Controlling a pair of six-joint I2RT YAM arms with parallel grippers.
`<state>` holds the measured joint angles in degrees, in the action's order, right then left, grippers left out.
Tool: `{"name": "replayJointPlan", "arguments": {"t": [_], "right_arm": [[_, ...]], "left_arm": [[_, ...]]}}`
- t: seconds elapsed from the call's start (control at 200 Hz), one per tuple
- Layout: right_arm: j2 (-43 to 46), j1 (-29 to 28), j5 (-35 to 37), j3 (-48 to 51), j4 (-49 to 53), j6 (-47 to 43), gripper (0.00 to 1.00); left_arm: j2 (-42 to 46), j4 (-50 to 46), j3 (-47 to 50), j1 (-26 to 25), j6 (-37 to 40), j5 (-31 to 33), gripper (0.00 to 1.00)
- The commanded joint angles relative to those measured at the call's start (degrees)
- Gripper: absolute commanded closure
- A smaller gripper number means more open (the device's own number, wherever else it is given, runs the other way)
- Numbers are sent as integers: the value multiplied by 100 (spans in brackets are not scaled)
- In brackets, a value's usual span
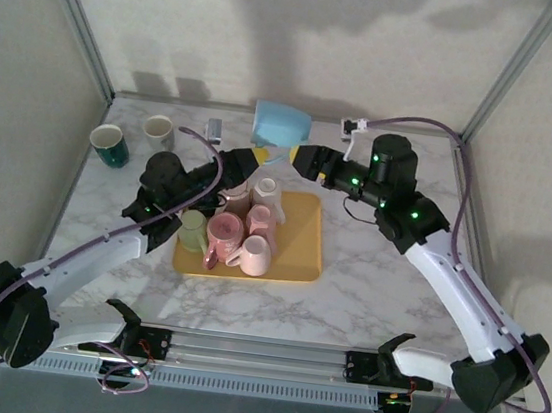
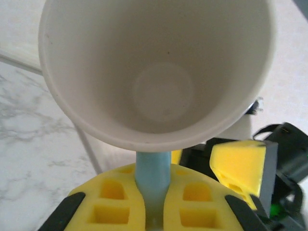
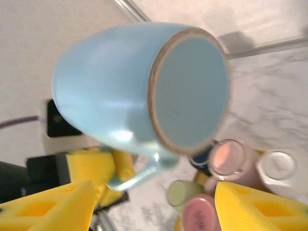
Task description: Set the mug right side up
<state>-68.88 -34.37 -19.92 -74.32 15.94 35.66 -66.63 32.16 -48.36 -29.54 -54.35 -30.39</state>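
Blue mug aloft; yellow tray holds pink, green and white mugs

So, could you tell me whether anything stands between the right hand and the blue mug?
Nothing visible does. The blue mug hangs directly before the open right hand, base toward it; the left hand is shut on its handle.

Soft, dim light; broad shadows on the white back wall. Pale-blue glazed mug blurred in right wrist view, faint highlight.
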Motion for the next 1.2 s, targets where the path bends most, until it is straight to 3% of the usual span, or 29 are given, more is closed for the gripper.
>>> {"name": "replayJointPlan", "arguments": {"t": [0.0, 0.28, 0.416, 0.531, 0.676, 0.931, 1.192], "right_arm": [[329, 32, 865, -265, 1342, -1112, 33], [351, 53, 1497, -250, 2138, -1877, 33], [214, 53, 1492, -231, 2174, -2040, 33], [44, 53, 1474, -238, 2213, -2136, 33], [-162, 51, 1362, -227, 2176, -2229, 34], [-657, 48, 1318, -490, 2430, -2296, 34], [-1034, 52, 990, -570, 2295, -2172, 34]], "left_arm": [[313, -729, -760, -25, 1151, 565, 100], [-63, -2805, -1756, -17, 2505, 1770, 100], [-264, -3334, -2060, -12, 3054, 2683, 100], [-468, -3728, -2249, 20, 3413, 3877, 100], [-1052, -4453, -2705, 325, 3834, 4523, 100], [-2183, -4955, -3221, 1297, 3758, 4094, 100], [-3247, -5101, -3922, 1528, 4158, 4454, 100]]}}
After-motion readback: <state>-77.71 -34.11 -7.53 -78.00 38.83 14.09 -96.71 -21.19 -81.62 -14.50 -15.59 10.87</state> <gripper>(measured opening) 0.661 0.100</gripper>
